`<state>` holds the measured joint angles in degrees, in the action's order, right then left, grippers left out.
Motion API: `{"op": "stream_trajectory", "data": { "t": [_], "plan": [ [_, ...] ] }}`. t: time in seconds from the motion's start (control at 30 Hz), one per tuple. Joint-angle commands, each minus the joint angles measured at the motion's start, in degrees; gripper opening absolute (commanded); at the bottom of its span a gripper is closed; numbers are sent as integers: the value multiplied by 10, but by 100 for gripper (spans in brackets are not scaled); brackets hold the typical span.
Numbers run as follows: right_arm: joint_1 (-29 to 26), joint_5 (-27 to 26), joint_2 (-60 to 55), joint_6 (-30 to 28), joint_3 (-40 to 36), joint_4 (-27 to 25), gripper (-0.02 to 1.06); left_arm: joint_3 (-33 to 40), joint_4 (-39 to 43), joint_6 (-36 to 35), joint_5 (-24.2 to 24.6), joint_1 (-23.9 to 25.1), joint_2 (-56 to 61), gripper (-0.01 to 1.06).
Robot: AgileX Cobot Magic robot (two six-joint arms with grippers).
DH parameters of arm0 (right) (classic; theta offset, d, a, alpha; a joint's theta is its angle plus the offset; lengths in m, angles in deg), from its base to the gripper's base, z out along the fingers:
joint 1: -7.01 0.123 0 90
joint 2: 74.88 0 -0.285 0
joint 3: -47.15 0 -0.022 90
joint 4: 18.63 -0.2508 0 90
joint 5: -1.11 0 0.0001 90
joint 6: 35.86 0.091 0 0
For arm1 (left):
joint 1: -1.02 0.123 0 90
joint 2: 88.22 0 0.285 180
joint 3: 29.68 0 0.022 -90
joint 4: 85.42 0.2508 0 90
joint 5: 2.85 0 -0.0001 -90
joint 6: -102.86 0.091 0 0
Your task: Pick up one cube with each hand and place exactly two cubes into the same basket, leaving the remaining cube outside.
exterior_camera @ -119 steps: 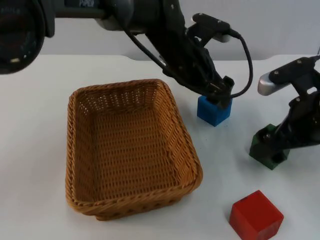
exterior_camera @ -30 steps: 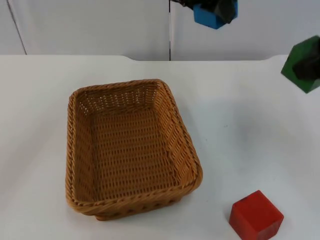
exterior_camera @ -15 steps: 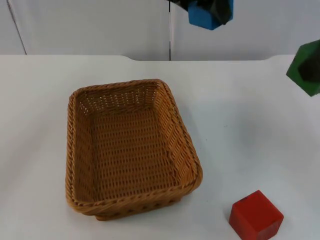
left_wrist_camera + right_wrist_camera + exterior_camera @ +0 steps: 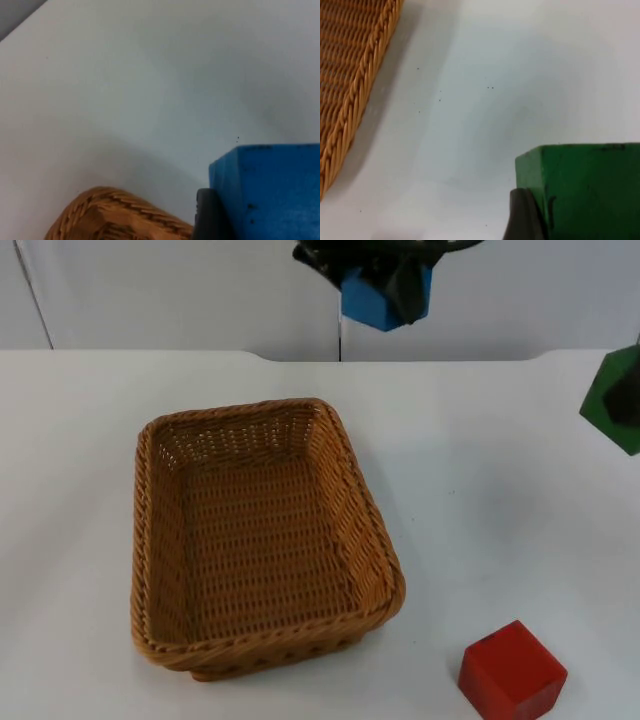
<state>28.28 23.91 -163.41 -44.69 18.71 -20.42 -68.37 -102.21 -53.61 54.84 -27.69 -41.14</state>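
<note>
1. Top view: the left gripper point(image 4: 385, 280) hangs high over the table's far edge, clamped on the blue cube point(image 4: 375, 300), which sits beyond the basket's point(image 4: 145, 540) far right corner rather than over its opening. The right gripper point(image 4: 628, 390) holds the green cube point(image 4: 610, 400) aloft at the table's right side, well apart from the basket. The red cube point(image 4: 512, 670) rests on the table point(image 4: 500, 490), near the basket's front right corner.
   - Risk: both arms must converge on one basket, so they could collide above it.
   - Risk: a sweep by the right arm could knock the red cube.

2. Left wrist view: the blue cube point(image 4: 270, 192) is pinched against a black fingertip point(image 4: 210, 215), with the basket's rim point(image 4: 115, 212) below and to one side.
   - Risk: letting go here would probably drop the cube outside, or bounce it off the rim.

3. Right wrist view: the green cube point(image 4: 580, 190) is gripped against a fingertip point(image 4: 522, 217), above bare table; the basket's rim point(image 4: 355, 100) lies off to the side.
   - Risk: a release from this height could send the cube bouncing out.
</note>
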Motion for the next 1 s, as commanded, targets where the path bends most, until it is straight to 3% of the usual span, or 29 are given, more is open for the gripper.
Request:
{"op": "stream_trajectory", "data": {
  "t": [0.0,0.07,0.2,0.23,0.37,0.7,0.97],
  "plan": [
    [1,1,5,0,3,1,0,16,5,-4,-8,1,18,0],
    [1,3,5,0,3,1,0,38,10,-4,-19,1,29,0],
    [1,4,5,0,3,1,0,164,29,-4,-106,1,106,0],
    [1,4,5,0,3,1,0,164,29,-4,-106,1,106,0],
    [1,3,5,0,3,1,0,277,34,-4,-168,1,175,0],
    [2,-1,4,4,3,-8,0,480,31,-4,-262,1,277,0],
    [2,1,4,2,3,-47,0,587,26,-18,-318,1,330,0]
  ]
}}
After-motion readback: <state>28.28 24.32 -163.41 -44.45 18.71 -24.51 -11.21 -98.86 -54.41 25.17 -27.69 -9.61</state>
